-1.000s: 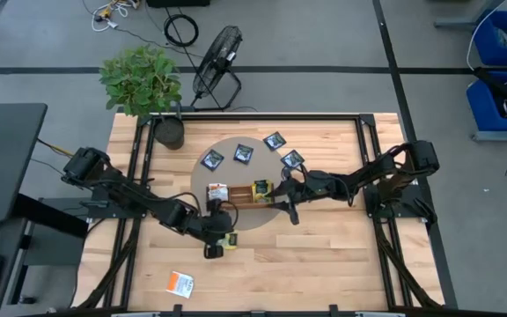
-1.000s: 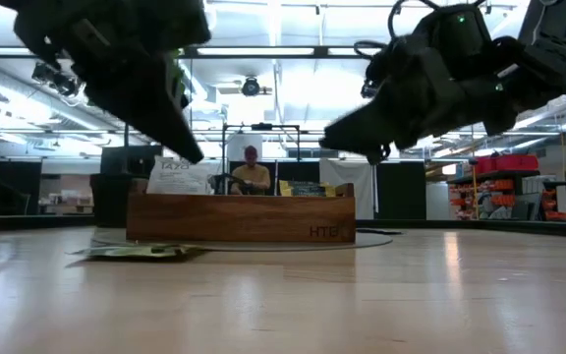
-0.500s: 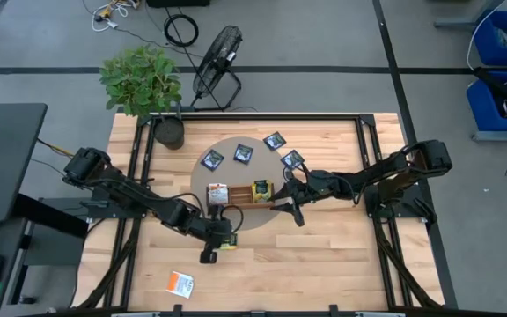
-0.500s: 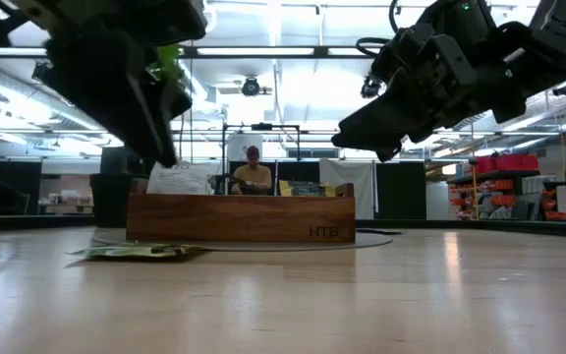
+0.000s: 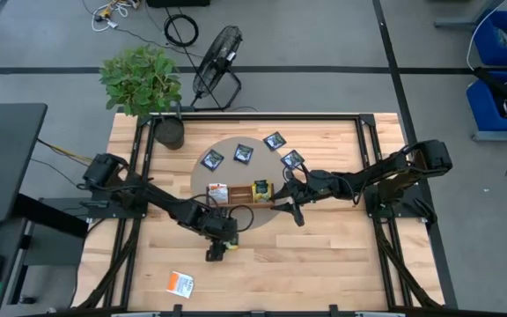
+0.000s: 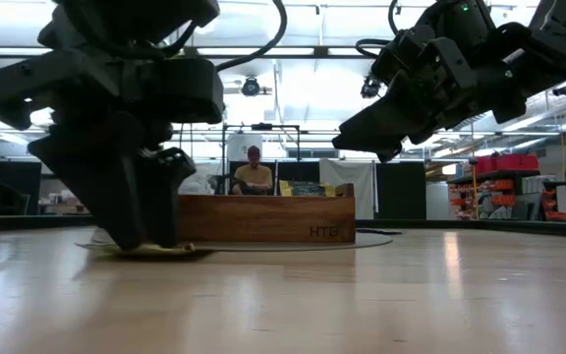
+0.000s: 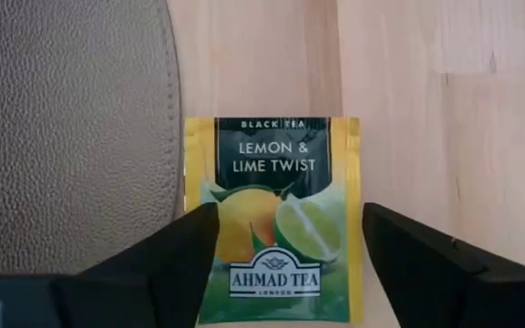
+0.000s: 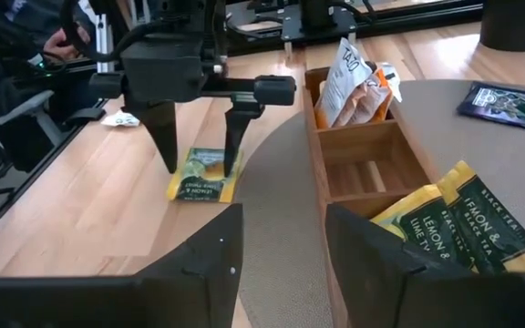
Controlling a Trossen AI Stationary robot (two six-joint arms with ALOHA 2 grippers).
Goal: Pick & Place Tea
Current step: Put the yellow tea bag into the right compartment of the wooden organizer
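Sachets lie scattered across the table (image 5: 324,255). The left gripper (image 8: 199,141) stands straight down over a yellow-green lemon sachet (image 7: 274,221), fingers spread to either side of it and not closed on it; the sachet lies flat on the wood just beside the edge of the round grey mat (image 7: 62,128). In the high view this gripper (image 5: 218,249) sits just in front of the mat. The right gripper (image 5: 280,201) hovers above the tray (image 5: 241,195), released and holding nothing, its fingers (image 8: 390,264) parted. In the tray (image 8: 372,159), orange-and-white sachets (image 8: 354,68) stand in one end compartment, yellow-green ones (image 8: 463,219) in the other, and the compartments between are bare. Four navy sachets (image 5: 242,154) lie beyond the tray. One orange-and-white sachet (image 5: 180,283) lies near the table's front edge, well apart from the rest.
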